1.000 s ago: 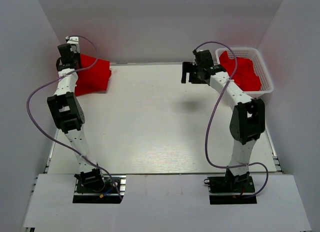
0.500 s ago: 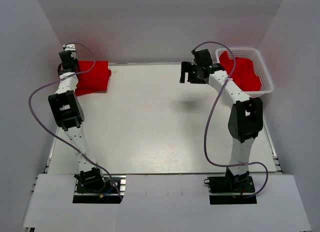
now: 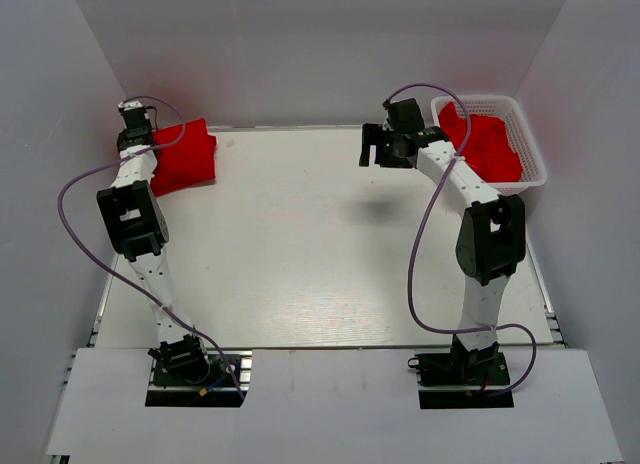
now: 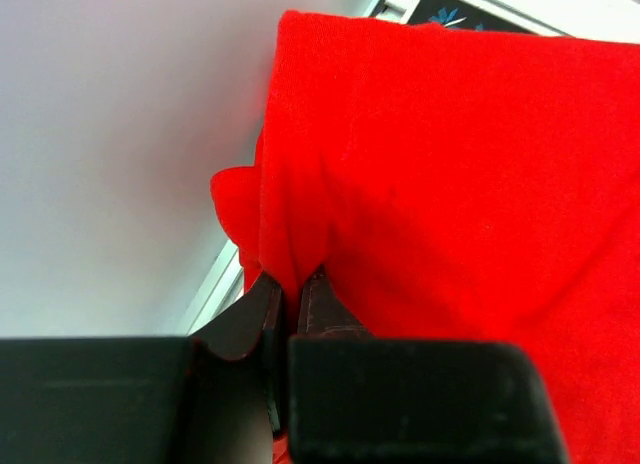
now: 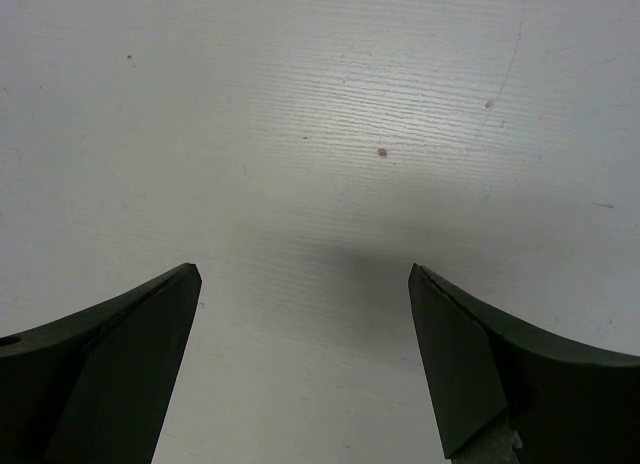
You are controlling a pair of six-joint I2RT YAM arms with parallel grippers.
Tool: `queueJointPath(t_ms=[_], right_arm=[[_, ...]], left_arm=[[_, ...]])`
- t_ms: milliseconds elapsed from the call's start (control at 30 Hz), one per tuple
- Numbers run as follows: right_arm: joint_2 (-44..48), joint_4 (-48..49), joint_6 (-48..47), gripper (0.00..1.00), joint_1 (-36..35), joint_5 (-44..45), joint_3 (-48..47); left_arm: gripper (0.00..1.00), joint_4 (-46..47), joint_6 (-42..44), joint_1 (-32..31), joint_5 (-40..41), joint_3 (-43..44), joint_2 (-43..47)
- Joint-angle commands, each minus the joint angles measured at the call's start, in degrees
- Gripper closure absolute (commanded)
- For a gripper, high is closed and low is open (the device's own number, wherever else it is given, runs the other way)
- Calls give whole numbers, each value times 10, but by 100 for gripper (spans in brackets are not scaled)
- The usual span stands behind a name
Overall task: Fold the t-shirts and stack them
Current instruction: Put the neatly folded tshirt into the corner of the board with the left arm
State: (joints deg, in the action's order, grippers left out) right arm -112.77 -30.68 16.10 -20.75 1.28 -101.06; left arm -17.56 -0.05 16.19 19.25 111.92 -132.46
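Your left end effector [image 4: 292, 289] is pinched shut on a bunched fold of a red t-shirt [image 4: 450, 184]. In the wrist view the two fingers meet with cloth squeezed between them at lower centre. The rest of the cloth spreads out across the right and upper part of that frame, and the pale wall [image 4: 110, 144] fills the left side. From above, this t-shirt sits in the upper left of the frame, a folded-looking red bundle at the far left corner of the counter [image 3: 300, 244]. The end effector is at its left edge, right against the wall. Behind it, your left arm [image 3: 130, 219] runs nearly straight up the left side of the frame from its base at lower left, extended far out with only a slight bend at the elbow.

Your right end effector [image 5: 303, 274] is spread wide and holds nothing; only bare counter shows between its fingers. From above it hangs over the counter at upper centre, with its shadow [image 3: 385, 209] just below it in the frame. Your right arm [image 3: 490, 239] rises from its base at lower right, bends at the elbow and slants up and to the left. Beside its forearm, in the upper right, a white basket [image 3: 530, 154] holds a pile of t-shirts [image 3: 485, 144].
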Motion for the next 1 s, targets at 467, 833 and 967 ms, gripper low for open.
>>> queueJointPath(t_ms=[467, 833, 967], right_arm=[[40, 6, -8, 10, -6, -7, 10], [114, 49, 28, 10, 2, 14, 107], [149, 54, 60, 10, 6, 29, 165]], left_arm=[[1, -125, -56, -4, 6, 151, 67], [1, -198, -50, -163, -181, 63, 128], [1, -185, -111, -236, -176, -53, 185]])
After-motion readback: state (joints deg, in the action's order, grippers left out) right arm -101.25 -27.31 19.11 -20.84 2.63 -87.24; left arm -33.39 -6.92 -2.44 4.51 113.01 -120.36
